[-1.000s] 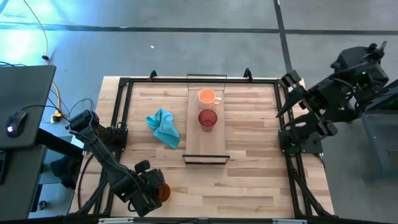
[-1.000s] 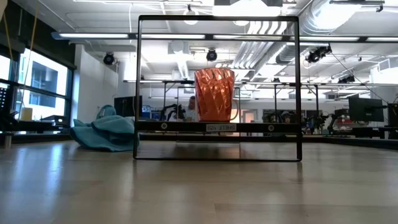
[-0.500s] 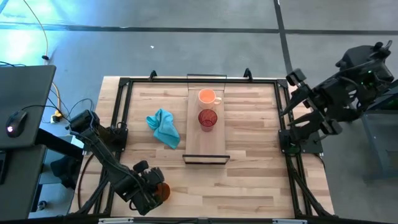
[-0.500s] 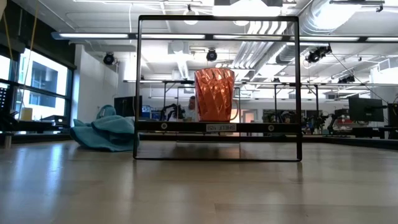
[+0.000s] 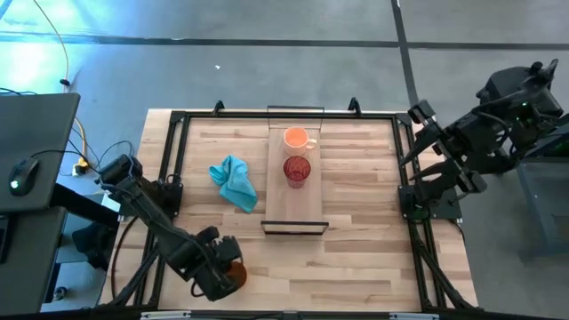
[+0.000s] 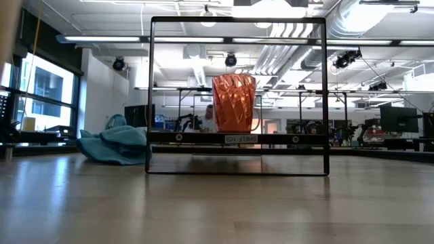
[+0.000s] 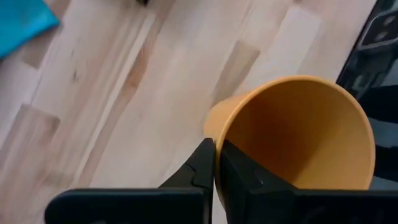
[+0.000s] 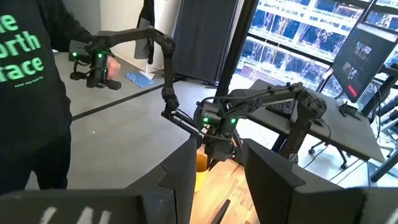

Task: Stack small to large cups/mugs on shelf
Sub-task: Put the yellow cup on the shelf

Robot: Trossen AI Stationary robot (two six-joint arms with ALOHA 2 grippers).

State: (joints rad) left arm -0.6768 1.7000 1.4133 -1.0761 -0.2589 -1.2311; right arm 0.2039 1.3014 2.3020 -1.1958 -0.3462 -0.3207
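The amber-brown cup [image 5: 235,272] stands near the table's near left corner, with my left gripper [image 7: 216,163] shut on its wall. On the shelf [image 5: 293,203] in the table's middle, the pale orange mug [image 5: 296,138] rests on its base at the far end. The dark red patterned cup [image 5: 296,169] rests just in front of it and also shows in the low view [image 6: 234,102]. My right gripper [image 8: 217,177] is open, raised beyond the table's right edge [image 5: 420,120]. My left gripper pinches the amber-brown cup's wall at the rim [image 7: 213,142], one finger [image 7: 239,177] inside the cup and one finger [image 7: 200,169] outside it. The fingers come slanting down from the table's left side. The cup's mouth is up; whether its base is on the table I cannot tell.
A teal cloth [image 5: 234,182] lies crumpled left of the shelf. A dark metal frame [image 6: 237,95] stands at the shelf's near end. A black rail [image 5: 178,169] borders the tabletop. A person in a dark top [image 8: 31,93] stands at the table's near side.
My left arm has shifted a little toward the table's right edge at the amber-brown cup. My right arm has swayed slightly beyond the right edge. The cups on the shelf and the cloth have stayed where they were.
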